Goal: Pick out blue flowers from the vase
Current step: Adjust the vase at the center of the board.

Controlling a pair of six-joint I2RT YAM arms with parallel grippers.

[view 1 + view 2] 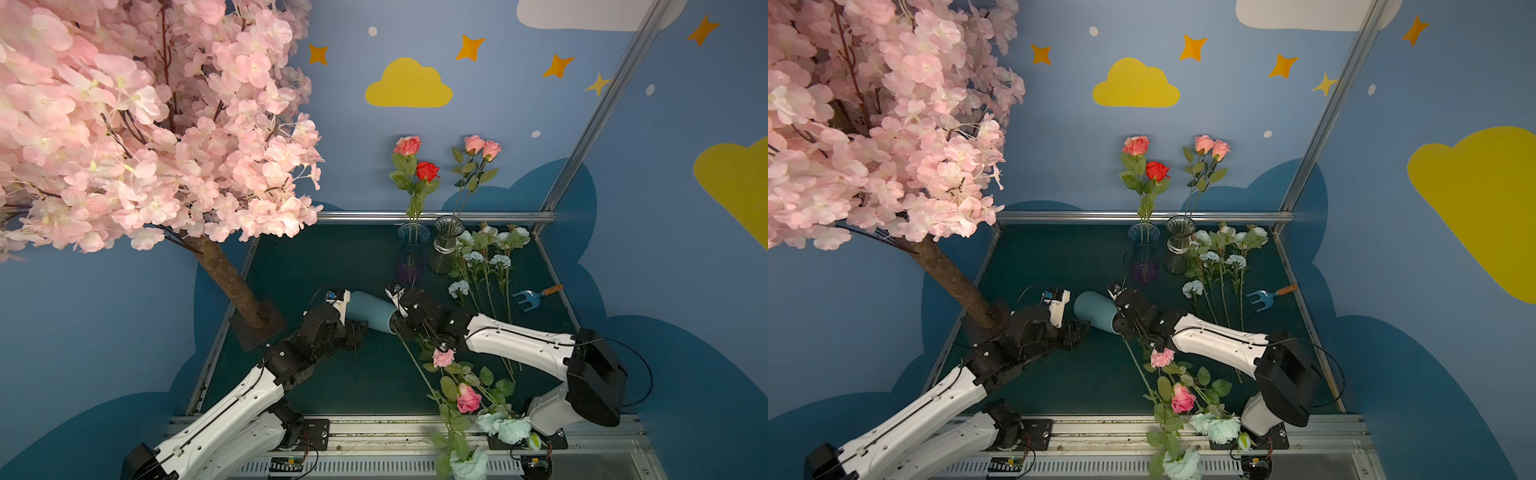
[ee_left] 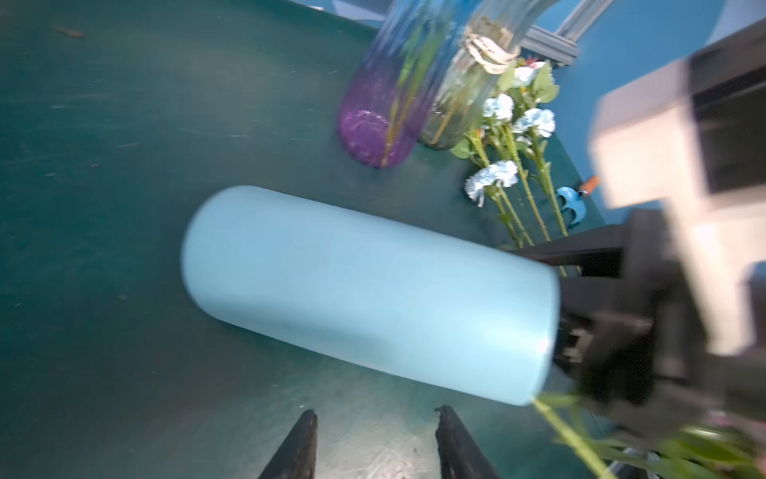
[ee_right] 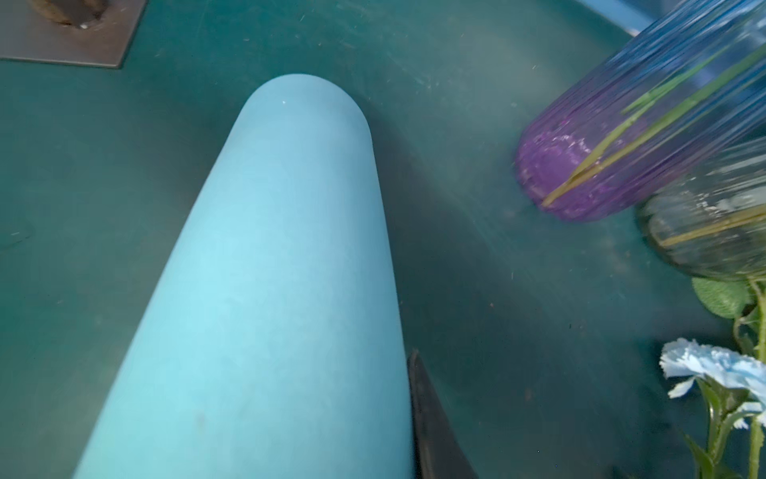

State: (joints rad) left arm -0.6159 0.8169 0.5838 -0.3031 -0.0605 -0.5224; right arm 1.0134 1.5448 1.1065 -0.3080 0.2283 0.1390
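A light blue vase (image 1: 370,311) (image 1: 1096,309) lies tipped on its side on the green table, mouth toward the right. My right gripper (image 1: 395,328) is shut on its rim. In the right wrist view one finger (image 3: 427,414) presses the outside of the vase wall (image 3: 269,290) and the other is hidden. Stems spill from the mouth: pink roses (image 1: 468,399) and blue flowers (image 1: 505,428) (image 1: 1217,428) with heads over the front rail. More blue flowers (image 1: 482,257) (image 2: 497,174) (image 3: 713,365) lie on the table at the right. My left gripper (image 2: 377,419) (image 1: 357,330) is open and empty beside the vase (image 2: 364,290).
Two glass vases (image 1: 411,249) (image 1: 446,245) with roses stand at the back. A blue hand rake (image 1: 532,297) lies at the right edge. The blossom tree's trunk (image 1: 232,282) and base plate stand at the left, close to my left arm.
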